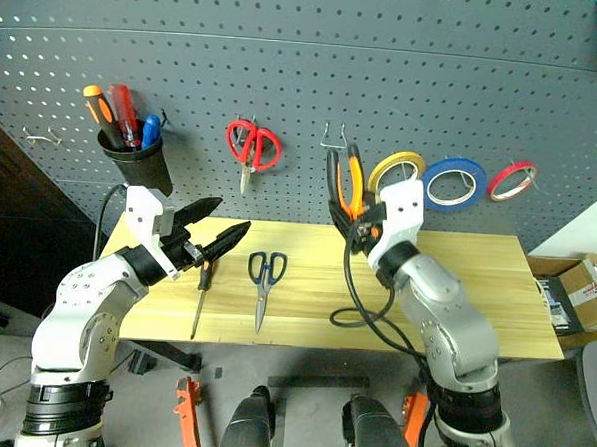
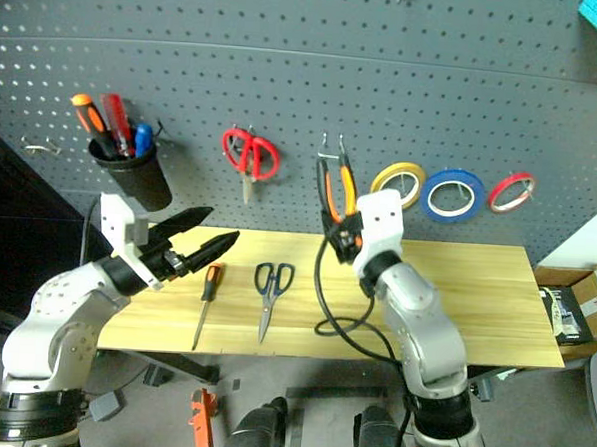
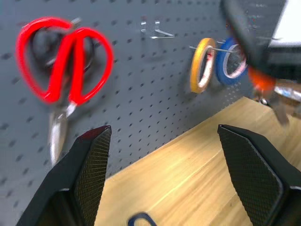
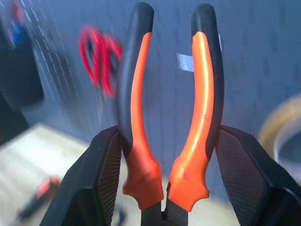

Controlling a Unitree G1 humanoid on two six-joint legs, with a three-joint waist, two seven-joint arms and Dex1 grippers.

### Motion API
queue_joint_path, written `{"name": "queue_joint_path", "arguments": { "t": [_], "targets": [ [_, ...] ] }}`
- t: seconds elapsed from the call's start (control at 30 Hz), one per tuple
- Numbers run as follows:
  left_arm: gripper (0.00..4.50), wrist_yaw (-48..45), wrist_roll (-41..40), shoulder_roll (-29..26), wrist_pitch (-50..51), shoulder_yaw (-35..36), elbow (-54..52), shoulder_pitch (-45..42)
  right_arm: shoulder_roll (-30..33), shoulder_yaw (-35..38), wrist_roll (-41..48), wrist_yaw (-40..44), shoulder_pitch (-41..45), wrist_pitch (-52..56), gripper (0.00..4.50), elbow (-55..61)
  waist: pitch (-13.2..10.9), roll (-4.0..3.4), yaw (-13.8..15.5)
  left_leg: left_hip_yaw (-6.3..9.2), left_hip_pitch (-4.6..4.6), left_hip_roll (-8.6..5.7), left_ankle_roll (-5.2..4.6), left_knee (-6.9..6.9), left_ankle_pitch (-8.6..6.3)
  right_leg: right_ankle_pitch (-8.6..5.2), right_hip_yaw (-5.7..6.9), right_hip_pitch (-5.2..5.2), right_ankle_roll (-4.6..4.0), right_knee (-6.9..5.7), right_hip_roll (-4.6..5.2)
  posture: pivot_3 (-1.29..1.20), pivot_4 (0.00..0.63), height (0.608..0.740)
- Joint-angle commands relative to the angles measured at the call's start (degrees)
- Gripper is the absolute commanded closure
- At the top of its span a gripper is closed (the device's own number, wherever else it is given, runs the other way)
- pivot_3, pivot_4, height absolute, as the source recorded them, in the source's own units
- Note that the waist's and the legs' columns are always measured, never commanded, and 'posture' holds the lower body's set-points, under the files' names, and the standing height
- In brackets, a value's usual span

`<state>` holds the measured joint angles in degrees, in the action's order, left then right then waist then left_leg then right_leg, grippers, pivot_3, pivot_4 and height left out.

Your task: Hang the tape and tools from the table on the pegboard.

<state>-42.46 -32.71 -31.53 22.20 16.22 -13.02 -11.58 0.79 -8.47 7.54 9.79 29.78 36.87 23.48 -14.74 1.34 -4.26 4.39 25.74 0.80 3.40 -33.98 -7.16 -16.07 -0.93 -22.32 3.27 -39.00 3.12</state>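
Red scissors point(image 1: 252, 146), yellow tape ring point(image 1: 396, 169) flank empty hook point(image 1: 332, 137).

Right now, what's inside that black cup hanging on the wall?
The black cup on the pegboard holds screwdrivers standing upright: an orange-and-black handle, a red handle and a blue handle stick out. Their shafts and tips are hidden inside the cup.

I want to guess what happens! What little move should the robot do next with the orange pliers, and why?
Probably ease the orange-and-black pliers up and forward so a handle slips over the empty metal hook. The right gripper holds them handles-up just below that hook on the pegboard, not yet hung.
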Motion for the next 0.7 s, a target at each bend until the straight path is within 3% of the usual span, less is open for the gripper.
{"name": "queue_joint_path", "arguments": {
  "t": [0.03,0.3,0.53,0.7],
  "targets": [
    [0.66,1.84,-2.15,0.25,0.77,1.22,-2.95,-1.58,-1.76,1.80,-0.94,-0.47,12.58,-9.66,1.78,-7.36,0.00,0.00,0.00,0.00,0.00,0.00,0.01,0.01,0.03,0.06,-0.01,-0.01,0.03,0.02,0.00,-0.04,0.194,0.740],
    [0.66,4.67,-1.79,1.68,1.25,-1.47,-3.45,-4.98,-2.59,5.45,-3.04,-0.31,34.90,-32.77,1.78,-40.50,0.01,0.02,1.14,-0.02,-0.02,0.06,-0.01,0.06,0.20,0.33,0.03,-0.02,-0.29,0.03,-0.09,-0.01,0.198,0.740],
    [0.66,6.45,-1.19,3.57,0.99,-4.17,-4.02,-8.11,0.74,5.11,-8.38,-1.31,42.84,-53.57,1.78,-66.45,0.01,0.03,2.13,-0.05,0.09,0.05,0.01,0.28,0.19,0.33,0.07,-0.15,-0.29,0.07,-0.08,0.02,0.204,0.740],
    [0.66,7.14,-1.13,4.55,0.81,-5.24,-4.15,-9.47,4.00,4.67,-12.16,-1.95,44.51,-64.00,1.78,-77.87,-0.01,0.03,2.41,-0.06,0.09,0.03,0.01,0.28,0.19,0.32,0.03,-0.14,-0.30,0.08,-0.08,0.04,0.210,0.740]
  ]
}}
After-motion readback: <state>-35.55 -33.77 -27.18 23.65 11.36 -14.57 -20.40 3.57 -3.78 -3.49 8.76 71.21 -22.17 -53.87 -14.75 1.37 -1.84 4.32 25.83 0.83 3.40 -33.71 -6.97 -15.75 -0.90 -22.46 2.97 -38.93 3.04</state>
